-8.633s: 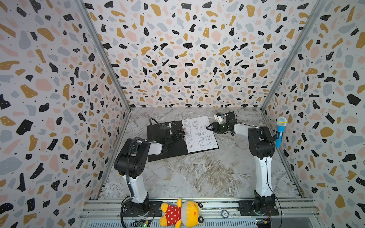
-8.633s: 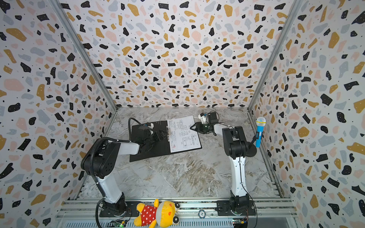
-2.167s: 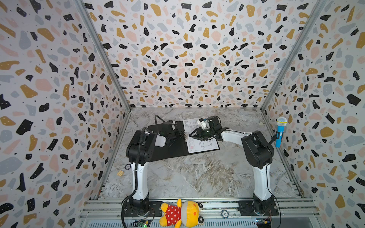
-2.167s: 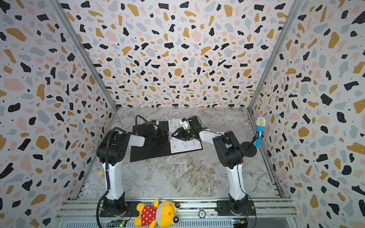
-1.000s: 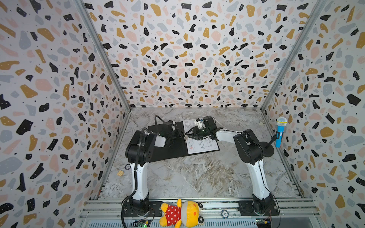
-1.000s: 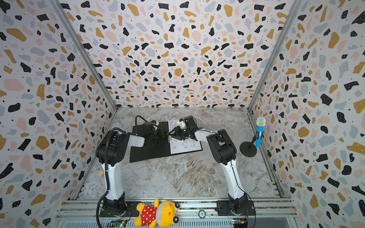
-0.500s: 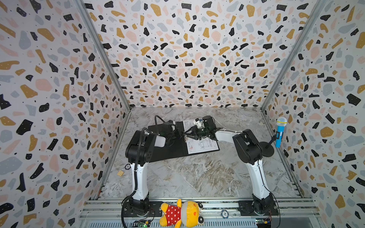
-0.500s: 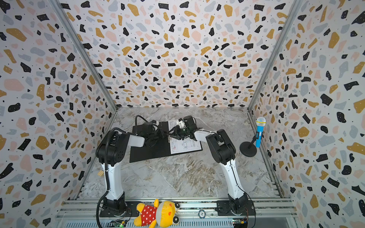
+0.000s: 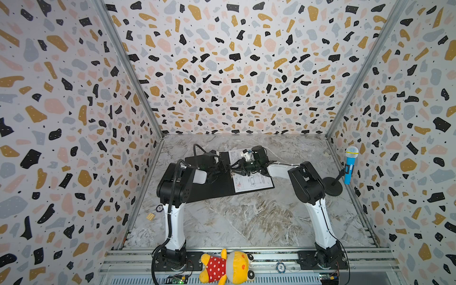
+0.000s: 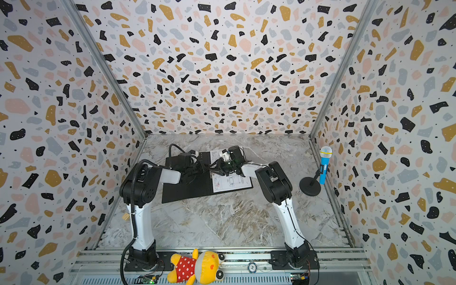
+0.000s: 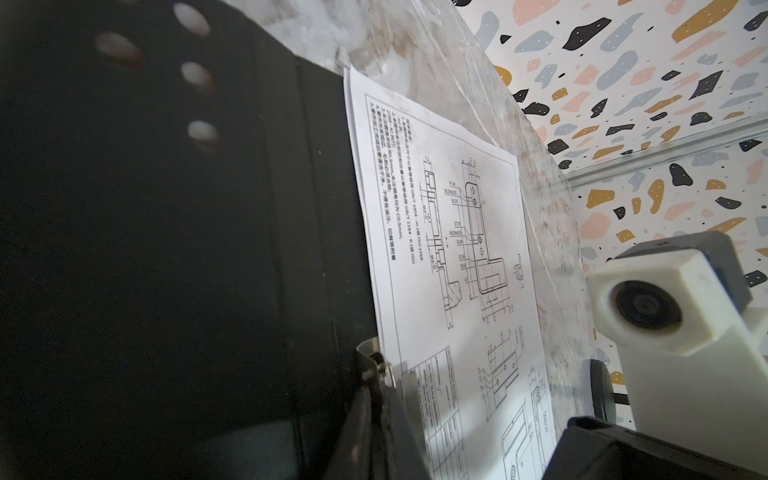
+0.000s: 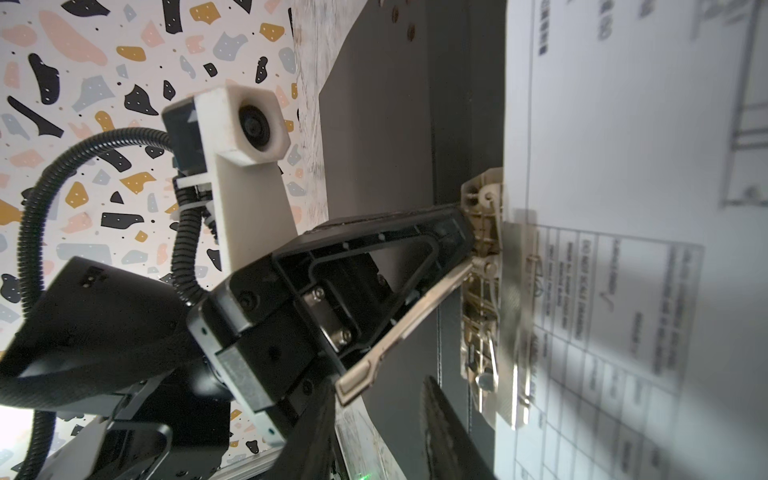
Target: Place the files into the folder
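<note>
My left gripper is pinched all the way shut. Its tip touches the shiny metal clip on the folder's spine. I cannot tell if it has hold of any bit of the clip. The clip's long metal lever slants away from the spine, along the side of that gripper. My right gripper is partly open with nothing in it. The end of the lever sits just beside one finger.

The thin flat folder, black inside, lies open near the back edge of the grey marble tabletop, a bit left of the middle. The white paper sheet with line drawings lies flat on its right half, with one edge at the clip. I cannot tell if a second sheet lies under it.

A while ago my right gripper was off to the right of the folder, over bare tabletop. Now it has come over the sheet to meet my left one at the spine. The folder and sheet have stayed put.
</note>
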`<control>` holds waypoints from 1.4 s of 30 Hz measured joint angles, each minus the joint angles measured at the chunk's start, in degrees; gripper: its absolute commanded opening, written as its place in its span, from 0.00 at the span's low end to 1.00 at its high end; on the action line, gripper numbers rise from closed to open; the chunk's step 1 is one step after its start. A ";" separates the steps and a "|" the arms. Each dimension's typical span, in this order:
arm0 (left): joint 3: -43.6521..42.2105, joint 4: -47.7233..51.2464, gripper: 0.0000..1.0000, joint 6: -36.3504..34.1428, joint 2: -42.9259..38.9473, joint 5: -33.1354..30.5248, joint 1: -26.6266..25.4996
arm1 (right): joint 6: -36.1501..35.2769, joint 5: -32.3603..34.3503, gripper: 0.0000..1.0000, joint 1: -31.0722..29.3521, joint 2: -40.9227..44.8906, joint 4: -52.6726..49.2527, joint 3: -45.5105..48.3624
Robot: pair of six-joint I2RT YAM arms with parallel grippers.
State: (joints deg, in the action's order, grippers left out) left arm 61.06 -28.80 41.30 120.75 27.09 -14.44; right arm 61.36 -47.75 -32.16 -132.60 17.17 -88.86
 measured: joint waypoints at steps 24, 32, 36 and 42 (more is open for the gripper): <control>0.00 0.00 0.08 -0.17 0.00 0.04 0.00 | 1.18 -0.46 0.24 -0.07 -0.22 1.60 -0.48; 0.00 0.00 0.08 -0.17 0.00 0.02 0.00 | 1.20 -0.48 0.20 -0.07 -0.22 1.81 -0.44; 0.00 0.00 0.08 -0.17 0.00 0.02 0.00 | 1.20 -0.72 0.18 -0.07 -0.22 2.08 -0.17; 0.00 0.00 0.08 -0.17 0.00 0.02 0.00 | 1.18 -1.44 0.16 -0.07 -0.22 3.02 0.79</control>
State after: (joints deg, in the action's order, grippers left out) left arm 61.06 -28.80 41.12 120.75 27.11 -14.44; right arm 62.54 -49.19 -32.23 -132.81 20.18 -88.07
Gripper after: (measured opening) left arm 0.084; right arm 0.162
